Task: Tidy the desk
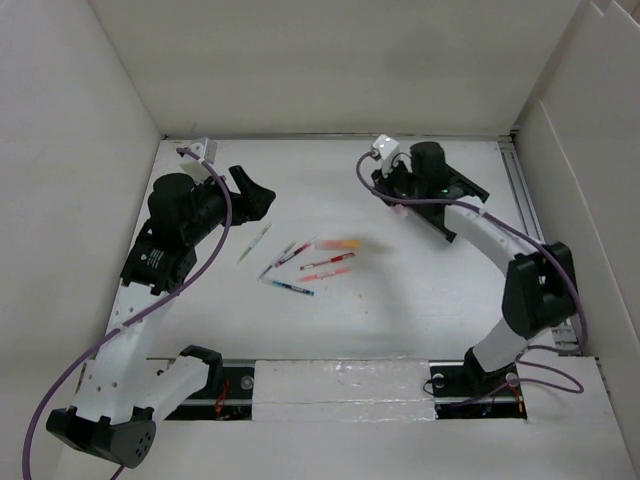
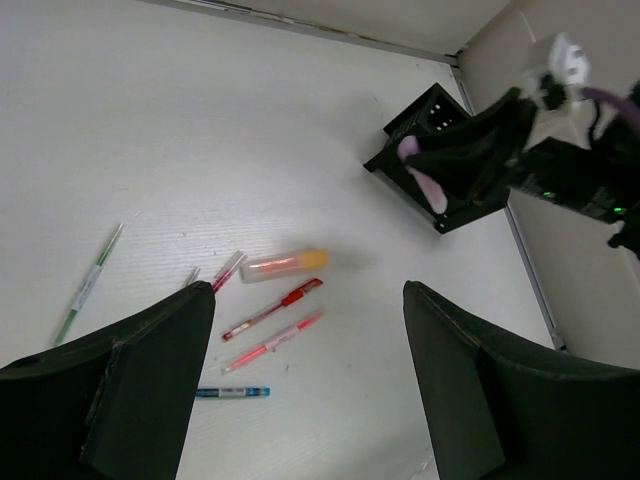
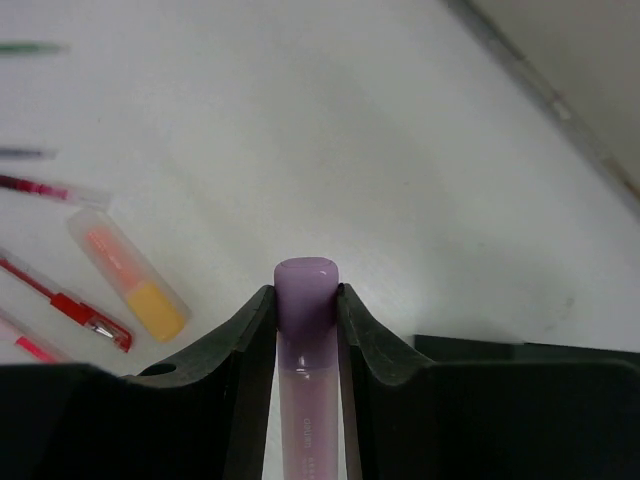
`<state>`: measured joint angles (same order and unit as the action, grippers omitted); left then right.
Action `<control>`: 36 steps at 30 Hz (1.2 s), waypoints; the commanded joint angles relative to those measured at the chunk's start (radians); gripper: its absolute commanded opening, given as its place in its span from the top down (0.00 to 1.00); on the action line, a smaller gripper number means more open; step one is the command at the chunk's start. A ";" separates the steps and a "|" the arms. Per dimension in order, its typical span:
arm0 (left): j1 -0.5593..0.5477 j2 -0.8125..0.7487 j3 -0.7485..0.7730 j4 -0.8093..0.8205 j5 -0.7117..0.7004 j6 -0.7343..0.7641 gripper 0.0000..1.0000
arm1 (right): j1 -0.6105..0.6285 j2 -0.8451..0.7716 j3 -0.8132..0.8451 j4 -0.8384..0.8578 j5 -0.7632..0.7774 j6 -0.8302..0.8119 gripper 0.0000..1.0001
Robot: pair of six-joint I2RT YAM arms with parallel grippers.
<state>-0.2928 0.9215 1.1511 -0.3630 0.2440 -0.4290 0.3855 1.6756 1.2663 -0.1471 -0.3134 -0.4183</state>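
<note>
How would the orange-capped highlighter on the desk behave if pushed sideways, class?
The orange-capped highlighter looks round and smooth, so it would probably roll across the flat desk. Its short plastic body suggests stiff and light. The red pen lies close, so it may get bumped.

Lower end of purple marker point(image 3: 305, 300) off-frame
</note>
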 commanded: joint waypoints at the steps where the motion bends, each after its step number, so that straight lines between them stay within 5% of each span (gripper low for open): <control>1: 0.000 0.002 -0.004 0.048 0.018 -0.013 0.28 | -0.100 -0.167 -0.060 0.136 -0.159 0.047 0.99; 13: 0.000 0.019 -0.022 0.081 0.040 -0.060 0.29 | -0.555 -0.235 -0.202 0.604 -0.475 0.240 0.99; 29: 0.000 -0.018 -0.031 0.050 0.017 -0.065 0.29 | -0.632 -0.125 -0.284 0.805 -0.477 0.328 0.97; 34: 0.000 -0.013 -0.031 0.056 0.026 -0.071 0.29 | -0.651 -0.131 -0.320 0.788 -0.441 0.308 0.86; 36: 0.000 -0.009 -0.027 0.058 0.032 -0.071 0.29 | -0.651 -0.122 -0.318 0.779 -0.446 0.299 0.71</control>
<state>-0.2928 0.9215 1.1252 -0.3336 0.2657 -0.4911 -0.2596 1.5749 0.9455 0.5747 -0.7586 -0.1009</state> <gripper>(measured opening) 0.716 0.327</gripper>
